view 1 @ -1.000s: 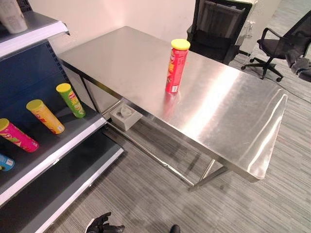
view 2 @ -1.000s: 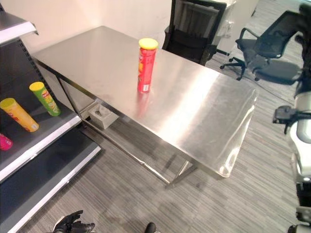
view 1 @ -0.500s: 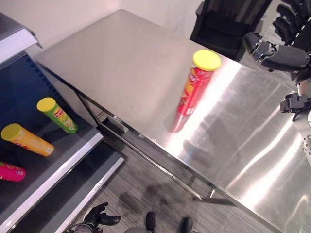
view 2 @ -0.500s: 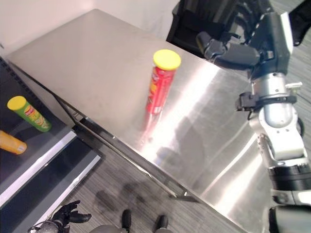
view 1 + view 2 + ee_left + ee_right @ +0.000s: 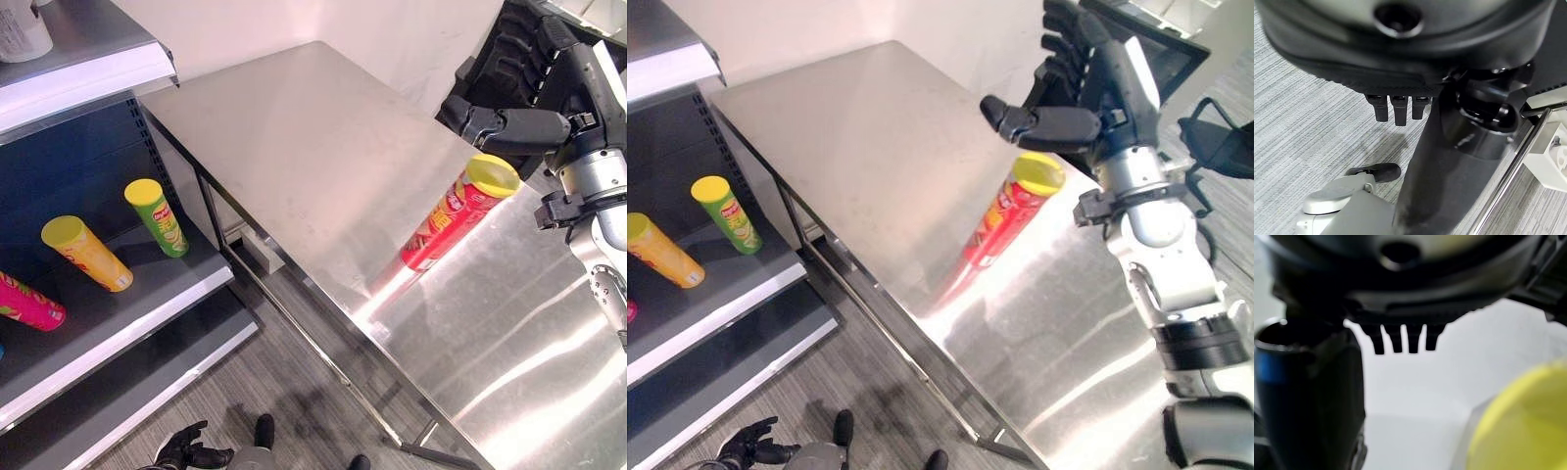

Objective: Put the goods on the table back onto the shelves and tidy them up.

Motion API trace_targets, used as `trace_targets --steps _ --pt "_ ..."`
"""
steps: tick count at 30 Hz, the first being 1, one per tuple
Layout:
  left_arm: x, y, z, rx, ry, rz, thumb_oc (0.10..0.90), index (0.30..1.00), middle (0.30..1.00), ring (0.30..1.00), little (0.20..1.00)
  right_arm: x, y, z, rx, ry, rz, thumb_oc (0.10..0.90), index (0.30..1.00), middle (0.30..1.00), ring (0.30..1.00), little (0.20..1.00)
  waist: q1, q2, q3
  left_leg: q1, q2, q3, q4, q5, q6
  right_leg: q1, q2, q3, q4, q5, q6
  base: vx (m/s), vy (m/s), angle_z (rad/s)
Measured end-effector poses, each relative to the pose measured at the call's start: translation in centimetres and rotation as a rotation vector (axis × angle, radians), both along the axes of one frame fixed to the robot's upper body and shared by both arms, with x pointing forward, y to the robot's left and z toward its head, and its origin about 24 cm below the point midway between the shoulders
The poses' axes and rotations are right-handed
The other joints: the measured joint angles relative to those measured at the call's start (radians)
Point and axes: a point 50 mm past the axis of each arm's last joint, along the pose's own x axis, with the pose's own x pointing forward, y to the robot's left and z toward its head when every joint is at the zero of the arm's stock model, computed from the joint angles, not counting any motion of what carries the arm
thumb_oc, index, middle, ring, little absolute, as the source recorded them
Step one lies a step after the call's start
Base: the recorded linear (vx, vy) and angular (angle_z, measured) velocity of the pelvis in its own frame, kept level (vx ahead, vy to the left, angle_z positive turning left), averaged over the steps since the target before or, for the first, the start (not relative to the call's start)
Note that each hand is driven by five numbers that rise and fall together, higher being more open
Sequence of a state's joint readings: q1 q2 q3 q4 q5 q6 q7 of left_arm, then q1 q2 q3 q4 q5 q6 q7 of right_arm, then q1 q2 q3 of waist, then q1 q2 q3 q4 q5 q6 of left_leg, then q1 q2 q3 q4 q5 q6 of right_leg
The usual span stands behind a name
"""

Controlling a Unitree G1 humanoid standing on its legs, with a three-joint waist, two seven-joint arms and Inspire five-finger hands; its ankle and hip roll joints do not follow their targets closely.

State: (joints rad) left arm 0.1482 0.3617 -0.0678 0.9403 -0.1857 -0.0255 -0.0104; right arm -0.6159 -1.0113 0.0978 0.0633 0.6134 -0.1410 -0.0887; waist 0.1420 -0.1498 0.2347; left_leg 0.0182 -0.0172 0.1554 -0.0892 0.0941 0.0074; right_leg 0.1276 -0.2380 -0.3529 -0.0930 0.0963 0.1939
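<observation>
Reaching over the red can (image 5: pixel 1007 213) standing on the steel table (image 5: pixel 294 137), the right hand (image 5: pixel 1073 93) hangs spread wide just above its yellow lid, holding nothing, so an off-centre closing could tip the tall can and roll it off the table.

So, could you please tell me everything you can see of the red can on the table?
The red can is a tall tube with a yellow lid and printed sides, probably cardboard. It stands alone on the steel table, about midway along it, and looks tilted from this angle. The right hand hovers open just above its lid, thumb stretched out, not touching it.
</observation>
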Motion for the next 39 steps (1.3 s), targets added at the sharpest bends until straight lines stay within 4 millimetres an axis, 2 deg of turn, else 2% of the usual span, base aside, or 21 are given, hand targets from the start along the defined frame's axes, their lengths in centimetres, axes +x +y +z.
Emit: trace_targets --steps 3,6,11,16,19,23,33,39 --pt "-0.4 -0.1 -0.1 -0.005 0.008 0.008 0.800 0.900 0.900 0.900 0.900 -0.7 -0.9 0.4 0.027 -0.035 -0.026 0.800 0.900 0.900 0.900 0.900 -0.008 0.007 -0.002 -0.004 0.008 -0.003 0.000 0.005 -0.016 0.000 0.008 -0.002 0.000 -0.021 -0.011 0.01 -0.039 0.01" --pt "-1.5 -0.2 -0.4 -0.009 0.034 0.016 0.800 0.900 0.900 0.900 0.900 -1.1 -0.7 0.5 0.025 -0.047 -0.017 0.800 0.900 0.900 0.900 0.900 -0.024 0.022 -0.010 -0.004 0.021 -0.003 -0.001 0.009 -0.023 -0.001 0.020 0.001 0.000 -0.022 -0.016 0.01 -0.045 -0.01" --pt "-1.9 -0.7 -0.7 -0.017 0.051 0.005 0.800 0.900 0.900 0.900 0.900 -1.7 -0.5 0.3 0.010 -0.050 0.010 0.800 0.900 0.900 0.900 0.900 -0.043 0.044 -0.027 -0.003 0.033 -0.003 0.000 0.018 -0.024 -0.001 0.034 0.001 0.000 -0.021 -0.023 -0.01 -0.023 0.00" --pt "-1.8 -0.7 -0.6 -0.009 0.053 -0.011 0.800 0.900 0.900 0.900 0.900 -1.9 0.0 -1.8 -0.038 0.034 0.062 0.800 0.900 0.900 0.900 0.900 -0.047 0.041 -0.034 -0.001 0.038 -0.001 0.000 0.022 -0.029 -0.001 0.038 0.001 0.000 -0.023 -0.027 0.00 -0.008 0.00" --pt "-1.8 -0.6 -0.6 -0.006 0.055 -0.017 0.800 0.900 0.900 0.900 0.900 -1.3 0.8 -3.5 -0.074 0.118 0.099 0.800 0.900 0.900 0.900 0.900 -0.047 0.039 -0.037 0.001 0.042 0.000 0.000 0.024 -0.031 -0.001 0.042 0.001 0.000 -0.023 -0.028 -0.01 -0.005 -0.01" --pt "-1.8 -0.5 -0.6 -0.002 0.058 -0.018 0.800 0.900 0.900 0.900 0.900 -1.0 1.5 -4.6 -0.101 0.179 0.131 0.800 0.900 0.900 0.900 0.900 -0.043 0.031 -0.047 -0.001 0.048 -0.001 0.000 0.024 -0.032 0.000 0.048 0.001 0.000 -0.023 -0.031 0.00 0.000 0.00" --pt "-1.9 -0.4 -0.6 0.014 0.067 -0.042 0.800 0.900 0.900 0.900 0.900 -0.8 1.4 -5.0 -0.133 0.202 0.118 0.800 0.900 0.900 0.900 0.900 -0.041 0.027 -0.050 -0.003 0.050 -0.003 0.000 0.022 -0.038 -0.001 0.051 0.000 0.000 -0.022 -0.033 0.00 0.000 0.00" --pt "-1.9 0.0 -0.4 0.025 0.068 -0.045 0.800 0.900 0.900 0.900 0.900 0.2 -0.2 -7.1 -0.194 0.331 0.031 0.800 0.900 0.900 0.900 0.900 -0.037 0.008 -0.061 -0.009 0.050 -0.005 0.000 0.021 -0.039 -0.006 0.051 -0.002 0.000 -0.023 -0.035 0.00 0.000 0.00"
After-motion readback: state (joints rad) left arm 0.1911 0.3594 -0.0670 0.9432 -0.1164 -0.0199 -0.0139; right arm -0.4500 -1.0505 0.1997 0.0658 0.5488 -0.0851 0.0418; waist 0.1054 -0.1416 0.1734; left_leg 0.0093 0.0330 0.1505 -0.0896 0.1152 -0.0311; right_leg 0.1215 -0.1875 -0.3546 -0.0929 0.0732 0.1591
